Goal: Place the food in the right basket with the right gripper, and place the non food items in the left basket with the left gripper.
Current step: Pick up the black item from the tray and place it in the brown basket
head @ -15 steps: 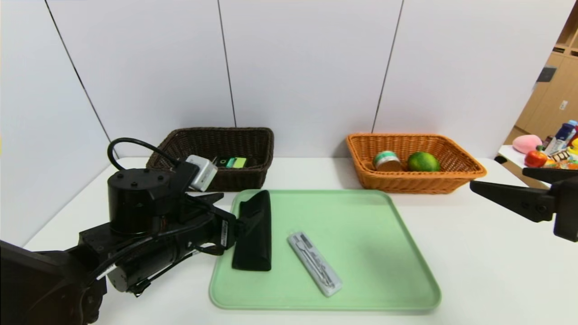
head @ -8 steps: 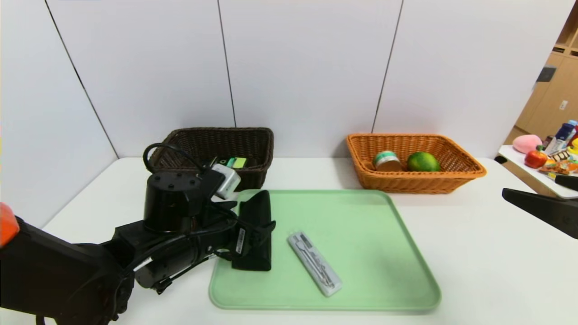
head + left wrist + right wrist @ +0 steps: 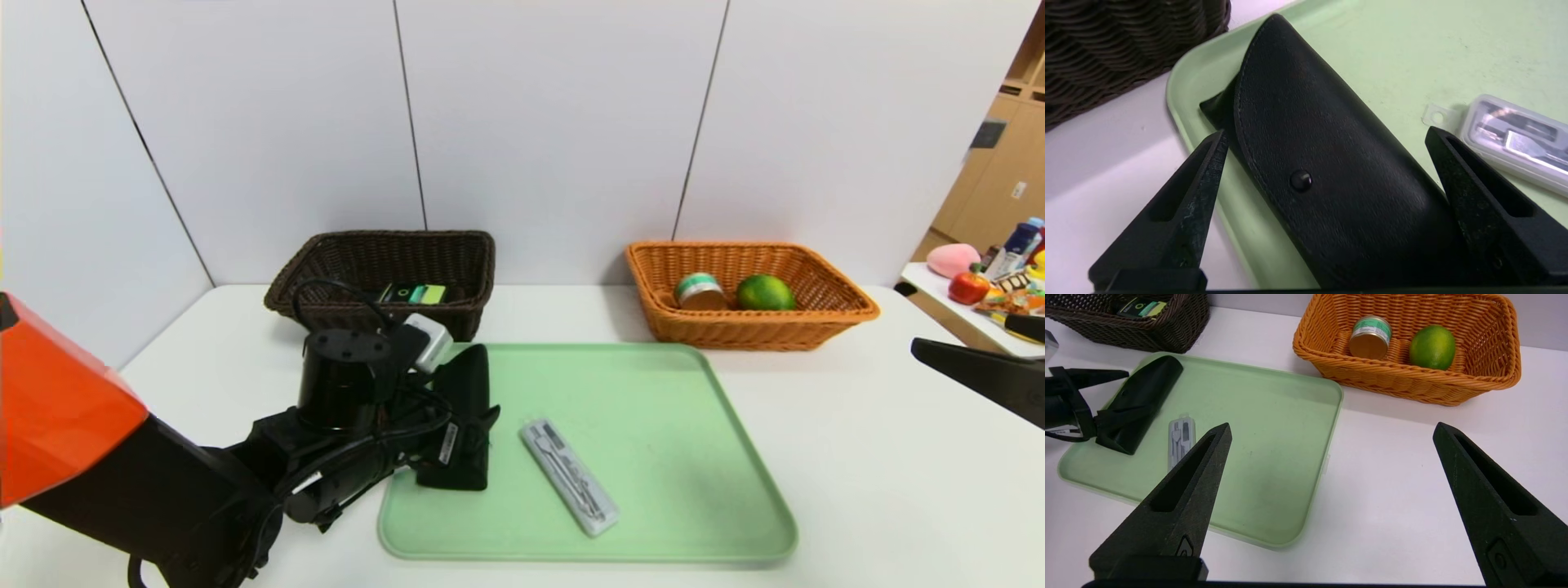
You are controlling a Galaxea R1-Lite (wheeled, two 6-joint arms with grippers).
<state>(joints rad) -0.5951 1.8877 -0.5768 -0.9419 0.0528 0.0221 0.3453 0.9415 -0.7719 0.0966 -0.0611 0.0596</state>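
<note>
Left gripper [image 3: 471, 429] low over black pouch [image 3: 467, 384] at tray's [image 3: 653, 506] left edge. Clear case [image 3: 569, 477] beside pouch. Box [image 3: 415, 294] in brown basket [image 3: 326, 261]; can [image 3: 699, 291], lime [image 3: 765, 292] in orange basket [image 3: 849, 314]. Right gripper [image 3: 980, 377] at far right edge.

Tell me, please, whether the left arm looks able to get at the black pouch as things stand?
Probably yes: the left tool is open astride the black pouch on the green tray, nothing between them.

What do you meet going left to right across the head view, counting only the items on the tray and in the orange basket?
black pouch → cutlery case → tin can → lime
</note>
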